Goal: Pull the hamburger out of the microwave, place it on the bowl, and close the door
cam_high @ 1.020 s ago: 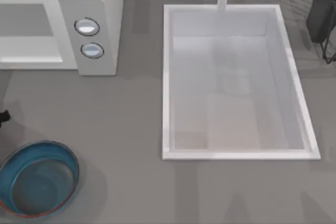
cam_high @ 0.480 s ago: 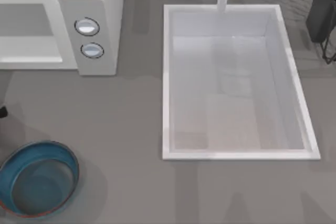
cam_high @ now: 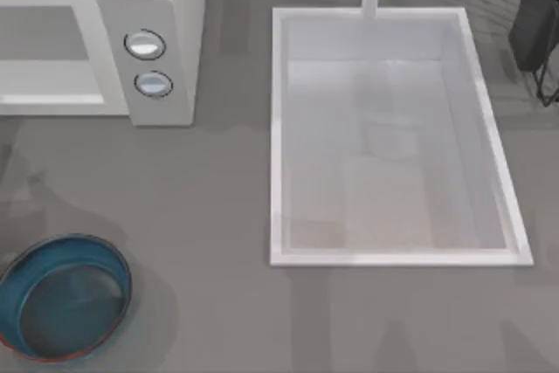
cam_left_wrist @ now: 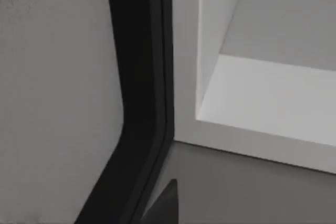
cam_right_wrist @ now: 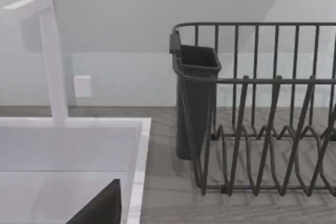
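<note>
Blue-teal bowl front-left | microwave cavity open beside left claw | claw states: cannot tell

Matt grey worktop. Smooth white microwave with two shiny silver dials. Glossy blue-teal bowl. Smooth white sink basin. Dark wire dish rack, looking like metal.
</note>
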Robot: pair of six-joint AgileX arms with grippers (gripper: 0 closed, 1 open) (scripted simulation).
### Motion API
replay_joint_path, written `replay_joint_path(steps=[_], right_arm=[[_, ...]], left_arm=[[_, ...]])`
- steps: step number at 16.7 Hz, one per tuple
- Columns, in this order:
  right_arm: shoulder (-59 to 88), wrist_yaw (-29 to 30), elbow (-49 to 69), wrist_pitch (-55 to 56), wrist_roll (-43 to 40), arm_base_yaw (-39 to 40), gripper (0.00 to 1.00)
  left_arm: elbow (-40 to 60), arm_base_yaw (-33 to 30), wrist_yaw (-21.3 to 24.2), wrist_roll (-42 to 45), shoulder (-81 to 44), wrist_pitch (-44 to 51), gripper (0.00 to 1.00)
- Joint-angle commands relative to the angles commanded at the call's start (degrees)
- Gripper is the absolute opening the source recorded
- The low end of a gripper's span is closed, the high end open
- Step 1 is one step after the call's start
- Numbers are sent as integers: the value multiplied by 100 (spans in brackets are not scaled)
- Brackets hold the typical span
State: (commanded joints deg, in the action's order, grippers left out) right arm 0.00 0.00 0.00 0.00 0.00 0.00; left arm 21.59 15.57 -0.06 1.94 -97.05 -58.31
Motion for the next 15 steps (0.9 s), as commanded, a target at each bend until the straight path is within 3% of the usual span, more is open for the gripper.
replay_joint_path(steps=[5,12,15], right_arm=[[0,0,0,0,0,0,100],[0,0,0,0,0,0,100],[0,0,0,0,0,0,100]], left_arm=[[93,6,-13,1,1030,1121,0],[115,-30,-44,-45,1087,1244,0],[386,-328,-298,-560,1010,1726,0]])
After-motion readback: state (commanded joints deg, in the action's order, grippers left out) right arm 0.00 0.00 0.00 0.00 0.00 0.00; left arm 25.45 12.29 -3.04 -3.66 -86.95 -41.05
